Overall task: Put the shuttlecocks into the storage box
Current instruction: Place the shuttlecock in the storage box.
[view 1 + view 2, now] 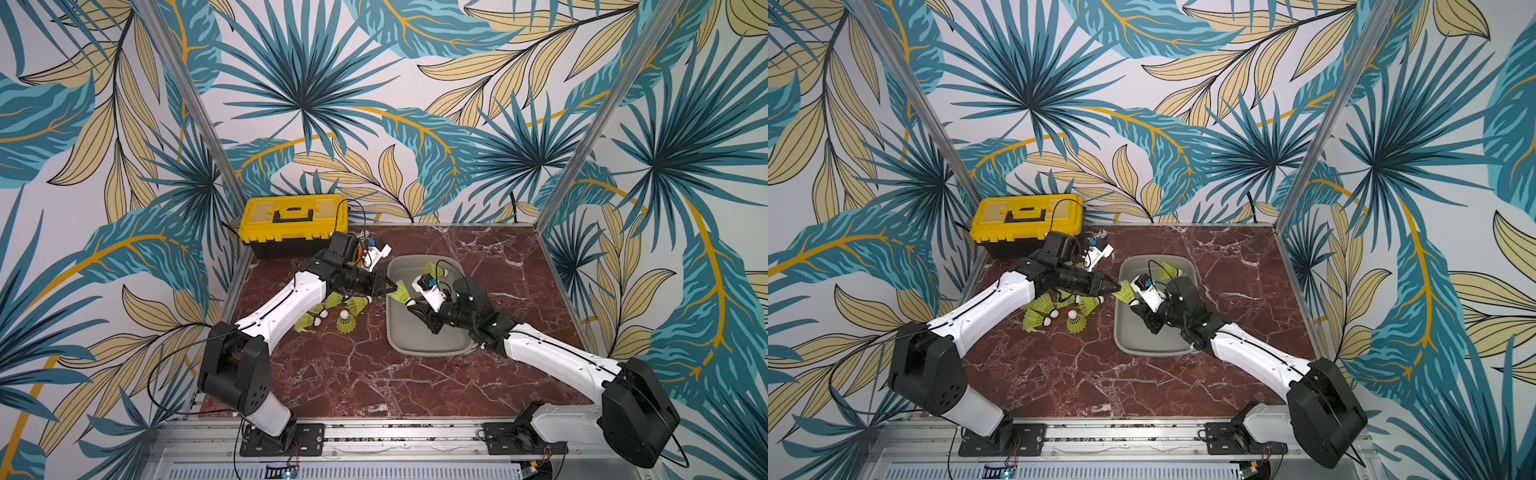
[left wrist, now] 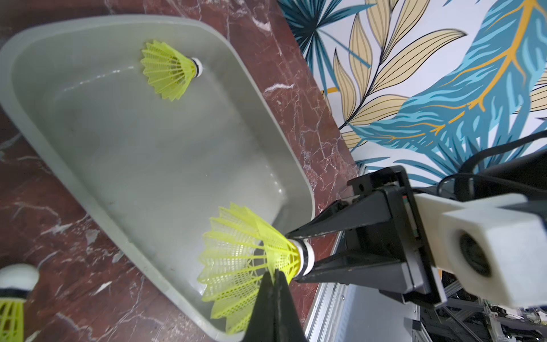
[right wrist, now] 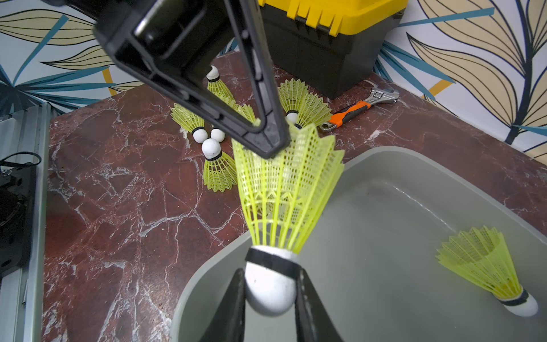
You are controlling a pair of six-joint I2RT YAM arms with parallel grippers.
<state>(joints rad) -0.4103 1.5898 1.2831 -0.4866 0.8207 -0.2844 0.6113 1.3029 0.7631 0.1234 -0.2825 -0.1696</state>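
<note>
Left gripper (image 3: 270, 145): pinching shut on shuttlecock (image 3: 284, 192) skirt.
Right gripper (image 3: 270, 281): clamping its white tip.
Position: hanging over storage box (image 1: 428, 351) rim, nine o'clock.

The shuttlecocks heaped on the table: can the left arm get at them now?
Probably not yet: the left gripper is shut on the skirt of a shuttlecock. The heap lies close under its arm.

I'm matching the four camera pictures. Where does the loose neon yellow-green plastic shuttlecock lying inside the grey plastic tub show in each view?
In a top view: the loose neon yellow-green plastic shuttlecock lies at the shallow grey plastic tub's far end.
In a top view: same far end.
Left wrist: on the tub floor, apart from the gripped shuttlecock.
Right wrist: likewise, on the tub floor.
Shared landmark: the tub's rim.
</note>
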